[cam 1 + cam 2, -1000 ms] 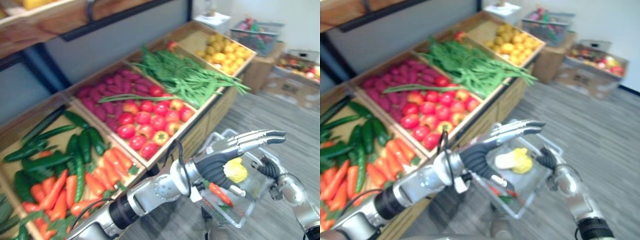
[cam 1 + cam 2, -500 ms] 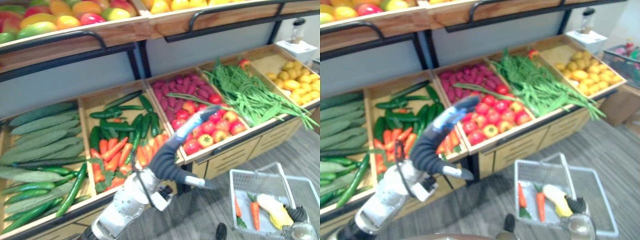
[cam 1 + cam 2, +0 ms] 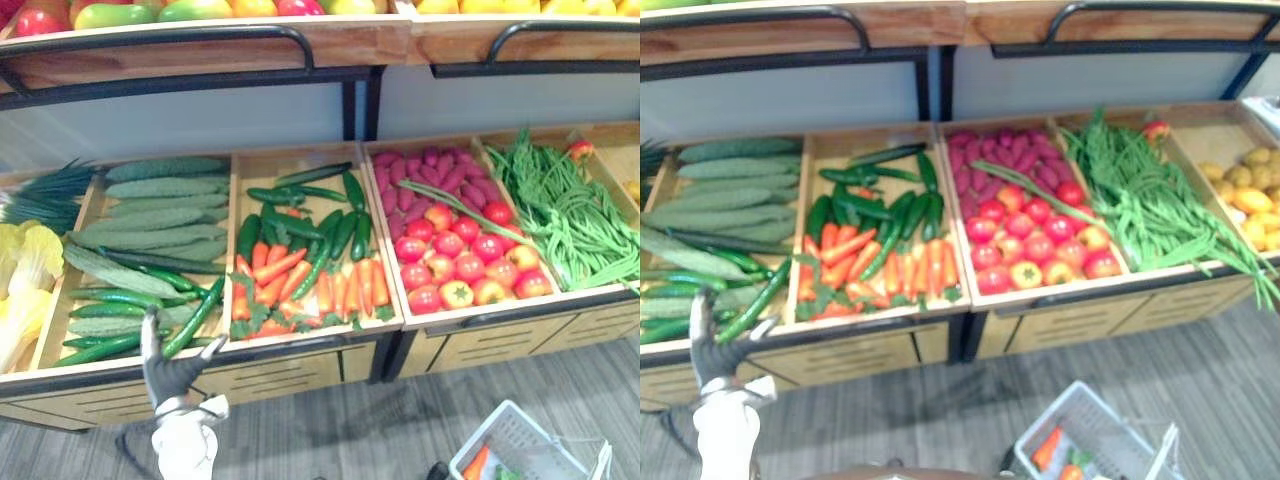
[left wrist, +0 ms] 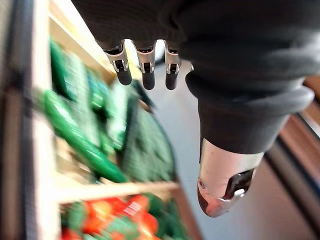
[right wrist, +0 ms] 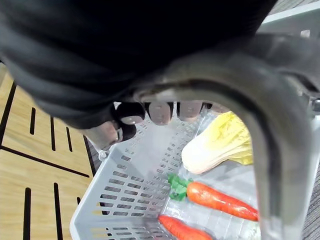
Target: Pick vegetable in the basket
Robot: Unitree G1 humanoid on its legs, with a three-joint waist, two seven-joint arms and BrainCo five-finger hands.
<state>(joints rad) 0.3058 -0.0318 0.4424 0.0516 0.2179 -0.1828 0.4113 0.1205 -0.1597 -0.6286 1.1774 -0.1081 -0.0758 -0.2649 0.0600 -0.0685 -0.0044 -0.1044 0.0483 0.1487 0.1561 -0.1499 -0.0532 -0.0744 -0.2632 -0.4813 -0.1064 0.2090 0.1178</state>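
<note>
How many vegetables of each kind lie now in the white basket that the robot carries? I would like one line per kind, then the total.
In the white basket, as the right wrist view shows it:
carrots: 2
napa cabbage: 1
Total: 3

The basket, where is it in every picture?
Left eye view: basket in the bottom right corner.
Right eye view: basket at the bottom edge, right of the middle.
Right wrist view: basket close up, past the right hand.
Left wrist view: faces the cucumbers instead.
Shared landmark: the orange carrot lying inside it.
</note>
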